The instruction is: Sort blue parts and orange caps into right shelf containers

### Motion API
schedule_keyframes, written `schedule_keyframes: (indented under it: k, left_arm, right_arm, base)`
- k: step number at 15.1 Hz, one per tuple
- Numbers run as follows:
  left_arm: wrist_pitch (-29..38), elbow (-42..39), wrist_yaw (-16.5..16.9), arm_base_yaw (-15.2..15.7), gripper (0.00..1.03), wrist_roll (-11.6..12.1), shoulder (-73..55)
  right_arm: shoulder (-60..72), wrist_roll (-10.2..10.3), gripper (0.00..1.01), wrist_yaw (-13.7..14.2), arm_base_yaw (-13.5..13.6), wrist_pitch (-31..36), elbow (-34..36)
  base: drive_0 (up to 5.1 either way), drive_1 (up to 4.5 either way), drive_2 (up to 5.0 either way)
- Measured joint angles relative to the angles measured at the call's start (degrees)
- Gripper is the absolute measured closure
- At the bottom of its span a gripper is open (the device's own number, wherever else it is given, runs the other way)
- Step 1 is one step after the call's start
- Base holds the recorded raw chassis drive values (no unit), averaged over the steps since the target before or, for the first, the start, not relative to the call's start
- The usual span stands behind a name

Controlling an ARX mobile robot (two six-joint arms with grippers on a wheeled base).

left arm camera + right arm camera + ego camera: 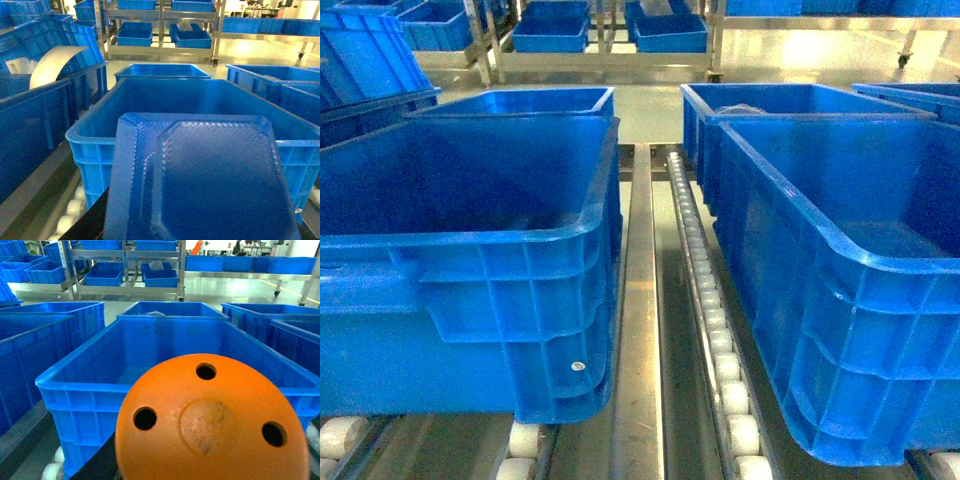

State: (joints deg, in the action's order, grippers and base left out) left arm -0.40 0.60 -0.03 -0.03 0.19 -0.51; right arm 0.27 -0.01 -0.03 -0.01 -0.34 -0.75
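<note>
Blue part (pixel 200 185) and orange cap (pixel 212 420) before crates (pixel 840 260); both held in grippers.

Nothing here can be read. The blue crates (pixel 470 290) carry no printing or labels on their walls that I can make out. A pale sheet (pixel 52 62) curls in a crate at the left of the left wrist view, and whatever marks it bears are too blurred to tell. The orange cap (pixel 212 422) and the blue part (pixel 200 180) show no lettering either.
</note>
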Motion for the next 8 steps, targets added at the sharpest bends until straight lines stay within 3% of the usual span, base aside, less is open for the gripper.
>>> schedule_keyframes:
  k: [8]
  left_arm:
    - [0.0,0.0,0.0,0.0,0.60,0.0,0.0]
  right_arm:
    - [0.0,0.0,0.56,0.0,0.0,0.0,0.0]
  base:
    - [0.0,0.00,0.0]
